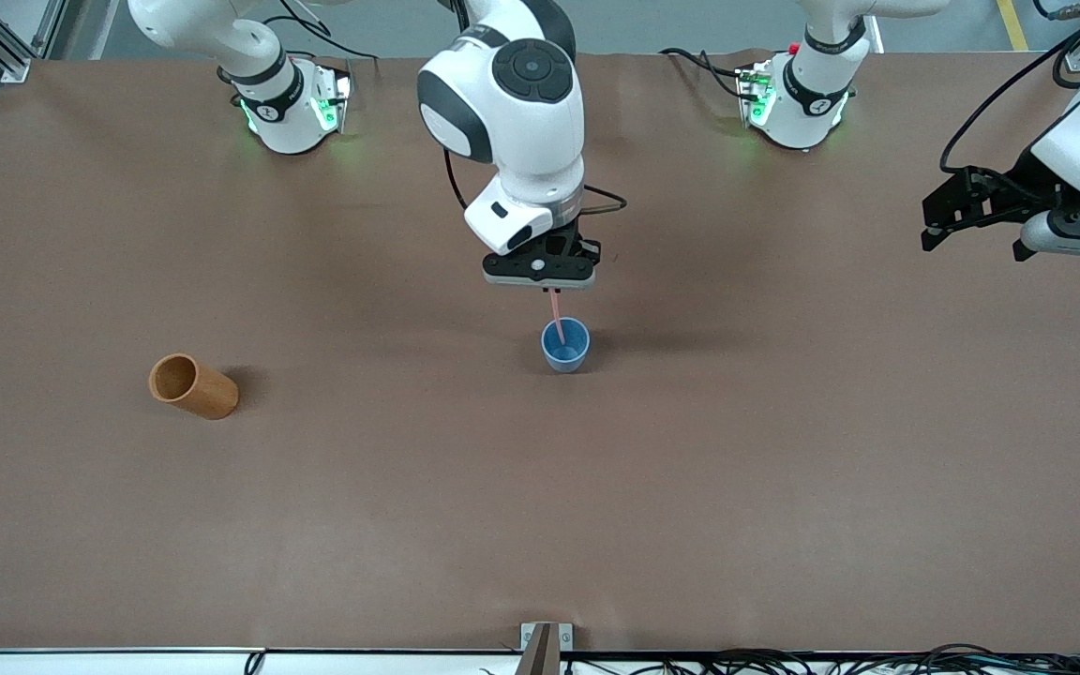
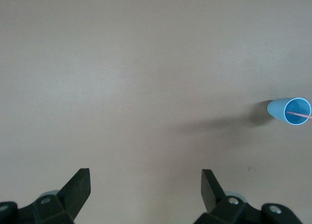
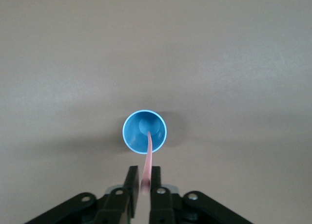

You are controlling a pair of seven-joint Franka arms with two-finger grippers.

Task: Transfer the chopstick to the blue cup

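Observation:
The blue cup stands upright mid-table. The pale pink chopstick stands nearly upright, its lower end inside the cup. My right gripper hangs directly over the cup. In the right wrist view the chopstick runs from the cup's bottom up between my right gripper's fingers. It leans on one finger, with a thin gap to the other, so the jaws are slightly open. My left gripper waits open and empty over the left arm's end of the table. The left wrist view shows the left gripper, the cup and the chopstick.
A brown wooden-looking cylinder cup stands upright toward the right arm's end of the table, nearer the front camera than the blue cup. Brown table covering spreads all round.

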